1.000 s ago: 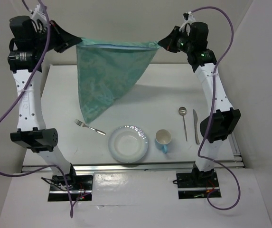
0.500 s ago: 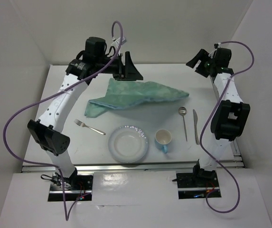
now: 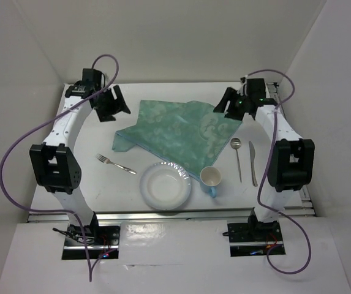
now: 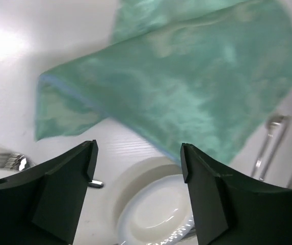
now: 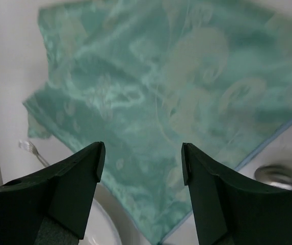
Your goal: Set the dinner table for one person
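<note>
Dinner table (image 3: 111, 190) lies below left end effector (image 3: 115, 110).

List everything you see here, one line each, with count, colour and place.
table: one, white, under everything
cloth: one, teal, spread at the far middle, its near corner reaching down between plate and cup
plate: one, white with a bluish rim, near middle, empty
cup: one, blue with a pale inside, just right of the plate
fork: one, silver, left of the plate
spoon: one, silver, right of the cup
knife: one, silver, right of the spoon
left pincer: one, black, open, empty, above the cloth's left edge
right pincer: one, black, open, empty, above the cloth's right side
</note>
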You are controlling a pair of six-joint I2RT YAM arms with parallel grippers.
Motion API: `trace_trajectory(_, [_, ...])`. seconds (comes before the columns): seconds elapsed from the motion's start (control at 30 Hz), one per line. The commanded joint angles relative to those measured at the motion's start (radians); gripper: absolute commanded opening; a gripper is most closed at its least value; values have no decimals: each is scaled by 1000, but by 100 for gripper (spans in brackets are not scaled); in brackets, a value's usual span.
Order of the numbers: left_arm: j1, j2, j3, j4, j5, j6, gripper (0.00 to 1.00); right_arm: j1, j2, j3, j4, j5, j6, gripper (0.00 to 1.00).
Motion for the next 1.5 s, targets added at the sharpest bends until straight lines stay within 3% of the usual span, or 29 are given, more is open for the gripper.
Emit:
trace_trajectory(0.0, [93, 41, -138, -1, -78, -19, 87, 64, -94, -117, -99, 72, -38, 73])
trace_trajectory(0.1, [119, 90, -214, 32, -41, 1, 90, 115, -113, -197, -122, 127, -47, 78])
trace_trajectory(0.33, [107, 160, -283, 35, -228, -10, 93, 192, -45, -248, -180, 167, -65, 86])
trace_trajectory(0.43, [119, 183, -309, 76, -149, -1, 93, 203, -16, -248, -207, 199, -65, 86])
trace_trajectory(0.7, [89, 265, -291, 136, -130, -25, 89, 203, 18, -278, -231, 267, -35, 86])
trace_trajectory(0.8, [88, 295, -271, 136, -101, -25, 82, 212, 38, -298, -218, 267, -22, 86])
trace_trajectory(0.9, [88, 295, -271, 145, -91, -35, 54, 212, 60, -326, -174, 226, -13, 83])
trace_trajectory(0.93, [88, 295, -262, 146, -91, -35, 44, 212, 73, -326, -174, 212, -13, 82])
trace_trajectory(0.97, [88, 295, -262, 135, -91, -35, 27, 212, 73, -326, -150, 212, -13, 80])
trace_trajectory(1.1, [108, 304, -225, 113, -91, -35, 0, 212, 122, -315, -123, 184, -13, 61])
trace_trajectory(1.13, [108, 304, -225, 113, -91, -35, 0, 212, 133, -305, -110, 184, -13, 53])
trace_trajectory(1.17, [117, 304, -213, 104, -79, -35, 0, 212, 152, -285, -97, 155, -13, 36])
trace_trajectory(1.3, [127, 304, -144, 93, -66, -16, 0, 212, 214, -156, -97, 132, -13, 0])
trace_trajectory(1.47, [150, 292, 30, 41, -33, -2, 0, 212, 320, 200, -197, 141, -22, 0])
